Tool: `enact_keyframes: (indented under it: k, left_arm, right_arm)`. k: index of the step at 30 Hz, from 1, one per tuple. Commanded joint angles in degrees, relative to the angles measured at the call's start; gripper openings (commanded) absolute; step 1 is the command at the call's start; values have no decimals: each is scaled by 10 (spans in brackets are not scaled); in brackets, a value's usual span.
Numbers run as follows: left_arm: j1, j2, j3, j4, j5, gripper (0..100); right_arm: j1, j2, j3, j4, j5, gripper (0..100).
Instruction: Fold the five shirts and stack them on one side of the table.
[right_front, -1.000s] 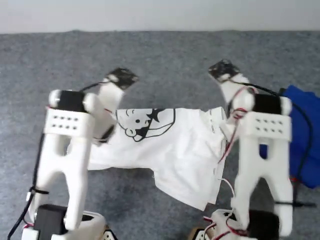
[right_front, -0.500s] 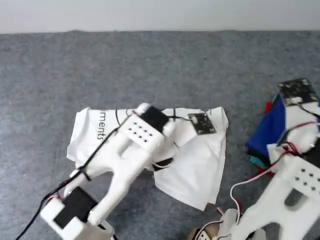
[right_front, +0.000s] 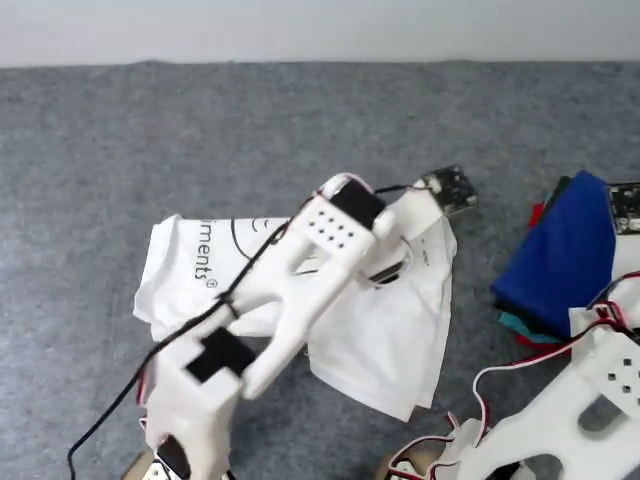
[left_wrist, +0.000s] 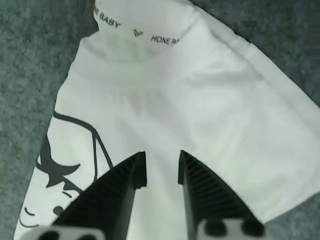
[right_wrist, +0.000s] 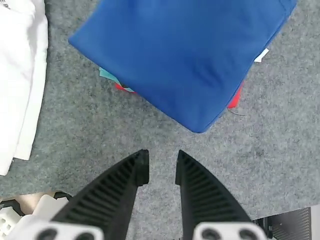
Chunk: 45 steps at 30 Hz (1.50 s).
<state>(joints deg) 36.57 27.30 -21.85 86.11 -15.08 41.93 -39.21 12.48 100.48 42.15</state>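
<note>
A white shirt with a black cartoon print lies partly folded in the middle of the grey table. My left arm stretches diagonally across it toward its collar end on the right. In the left wrist view my left gripper hovers just above the white shirt near the printed collar, narrowly open with nothing between its fingers. At the table's right side a folded blue shirt tops a stack. My right gripper is narrowly open and empty over bare table beside the blue shirt.
Teal and red edges of other folded shirts stick out under the blue one. The right arm's white base fills the near right corner. Grey felt table stretches bare along the far side and left.
The shirt's left part has come into view, now showing printed lettering. My left arm has swung right across the shirt to its collar. My right arm has pulled back right, beside the stack.
</note>
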Motion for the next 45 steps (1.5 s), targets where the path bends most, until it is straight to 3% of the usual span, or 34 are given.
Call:
enact_keyframes:
  k: [1,11,20,33,45]
  left_arm:
    - [2,66,-140,29,0,115]
    - [2,269,-410,49,-1,115]
    - [-17,428,-569,4,1,115]
    - [-62,488,-698,-62,5,111]
    - [-45,433,-740,149,20,110]
  right_arm:
    - [5,-15,-25,21,4,99]
    - [5,-15,-25,21,2,97]
    - [5,-15,-25,21,1,97]
    - [3,-90,69,21,4,97]
    - [5,-166,102,20,4,100]
